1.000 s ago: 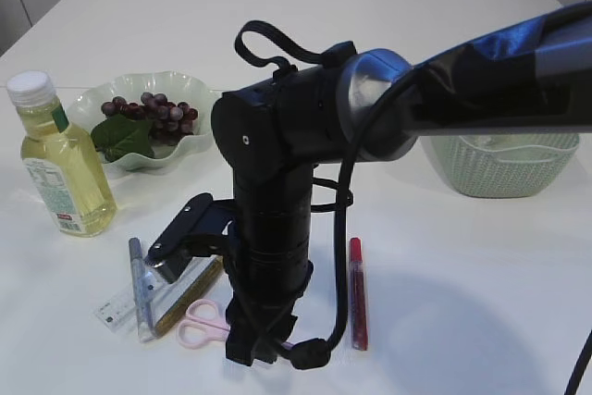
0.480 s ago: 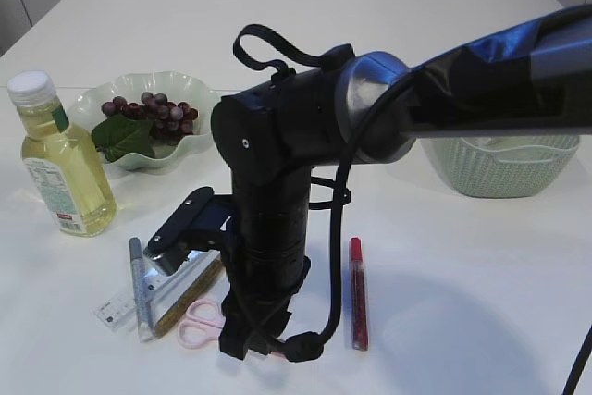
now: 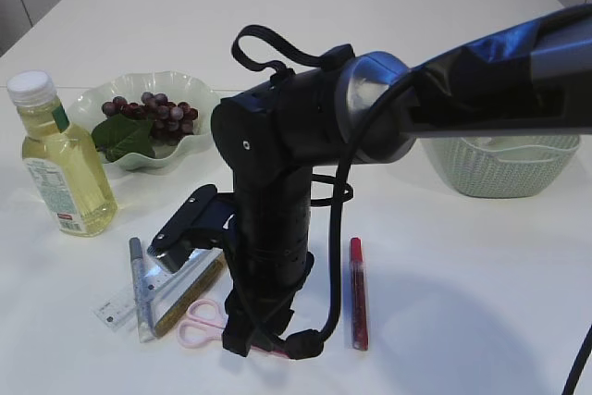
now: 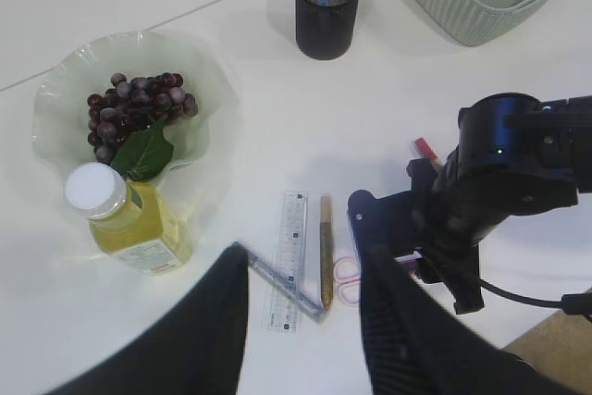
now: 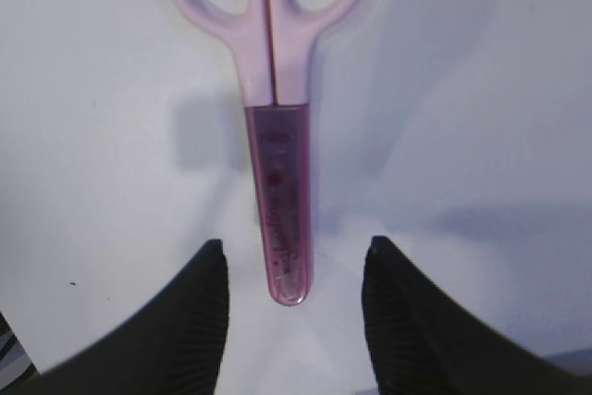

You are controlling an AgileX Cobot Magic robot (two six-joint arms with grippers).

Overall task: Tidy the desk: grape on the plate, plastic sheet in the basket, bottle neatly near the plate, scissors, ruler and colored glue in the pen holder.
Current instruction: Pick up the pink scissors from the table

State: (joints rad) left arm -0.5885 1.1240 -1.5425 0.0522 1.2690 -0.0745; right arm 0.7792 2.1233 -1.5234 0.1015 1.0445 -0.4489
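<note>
R gripper (image 5: 294, 316) is hanging spread over the pink scissors (image 5: 276, 136) at the table's near edge; sheathed blade tip is lying between the fingers, long axis running straight away from the wrist, handles at the far end. L gripper (image 4: 305, 321) is hovering spread, farther off. Ruler (image 3: 125, 298) and red glue (image 3: 356, 293) are flanking, not obstructing. Pen holder (image 4: 327, 6) is standing toward the far edge.

The right arm (image 3: 462, 71) reaches in from the right and its wrist bends straight down to the table. The right gripper (image 5: 294, 298) is spread wide, low over the surface. The left gripper (image 4: 305, 321) hangs high, also spread apart.
</note>
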